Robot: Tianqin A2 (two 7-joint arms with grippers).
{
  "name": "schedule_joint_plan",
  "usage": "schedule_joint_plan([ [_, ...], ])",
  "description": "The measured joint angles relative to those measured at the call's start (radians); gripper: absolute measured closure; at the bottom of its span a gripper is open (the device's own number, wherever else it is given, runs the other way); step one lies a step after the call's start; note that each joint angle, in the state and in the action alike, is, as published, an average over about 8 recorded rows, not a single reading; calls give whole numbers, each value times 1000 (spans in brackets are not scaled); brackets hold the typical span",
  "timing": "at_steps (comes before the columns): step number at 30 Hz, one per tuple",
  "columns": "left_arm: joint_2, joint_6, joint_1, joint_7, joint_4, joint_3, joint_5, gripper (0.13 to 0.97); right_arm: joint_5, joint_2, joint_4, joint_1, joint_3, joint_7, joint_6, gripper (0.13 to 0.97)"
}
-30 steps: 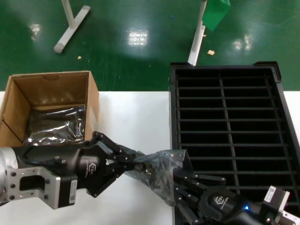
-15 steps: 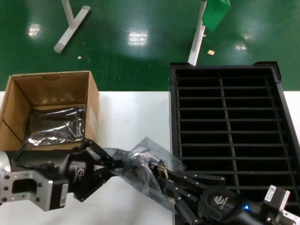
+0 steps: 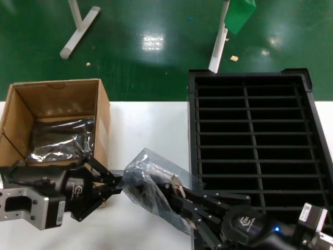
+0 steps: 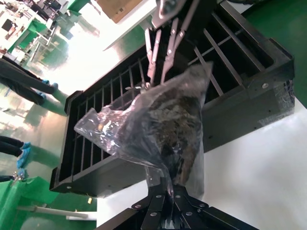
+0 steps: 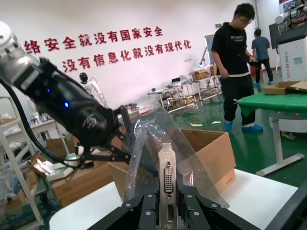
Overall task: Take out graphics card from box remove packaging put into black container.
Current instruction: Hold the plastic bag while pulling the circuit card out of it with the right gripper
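Left claw (image 3: 115, 183) pinches slippery, limp bag (image 3: 151, 182); right claw (image 3: 179, 197) clamps rigid, fragile card (image 5: 167, 179) by bracket.

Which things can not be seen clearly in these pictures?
- Graphics card: only its bracket end shows, right wrist view; the packaging covers the board.
- Left tool: left wrist view's edge cuts its body.
- Box contents: head view, near wall hides the floor partly.
- Black container: its near end lies behind the right tool.
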Motion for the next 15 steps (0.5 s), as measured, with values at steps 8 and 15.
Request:
schedule_joint_plan([
  [8,16,0,-4,32,22,0,-12,955,-2,15,19,4,-10,27,-2,893],
  [15,27,-1,-22,37,16,-3,-21,955,-24,10,16,8,-39,14,-4,893],
])
